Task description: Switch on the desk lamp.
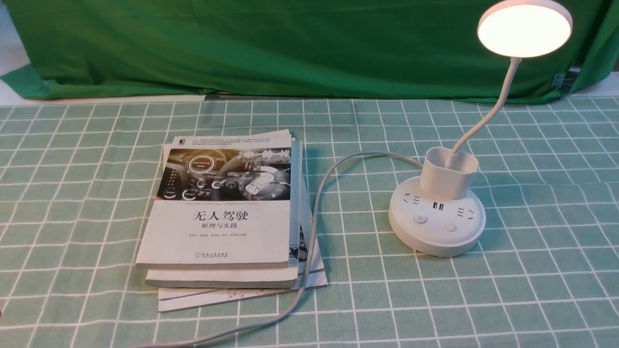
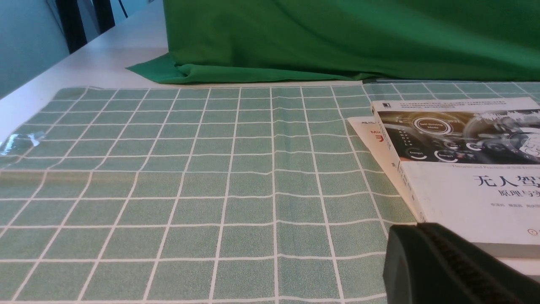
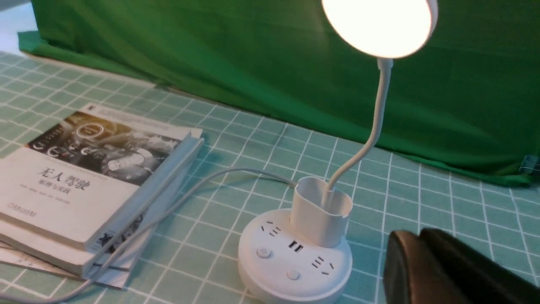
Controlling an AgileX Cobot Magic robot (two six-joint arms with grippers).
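The white desk lamp (image 1: 447,193) stands on the right of the checked cloth. Its round disc head (image 1: 524,29) glows. A thin neck rises from the cup holder (image 1: 448,173) on the round base (image 1: 436,223), which has sockets and two buttons (image 1: 420,219). It also shows in the right wrist view (image 3: 320,219), head lit (image 3: 379,25). My right gripper (image 3: 417,236) is shut and empty, raised well in front of the base. My left gripper (image 2: 415,230) is shut and empty, raised well short of the books. Neither gripper shows in the front view.
A stack of books (image 1: 227,212) lies left of the lamp, also in the left wrist view (image 2: 464,169). The lamp's grey cord (image 1: 314,217) runs along the books' right edge to the front table edge. A green drape (image 1: 290,48) hangs at the back.
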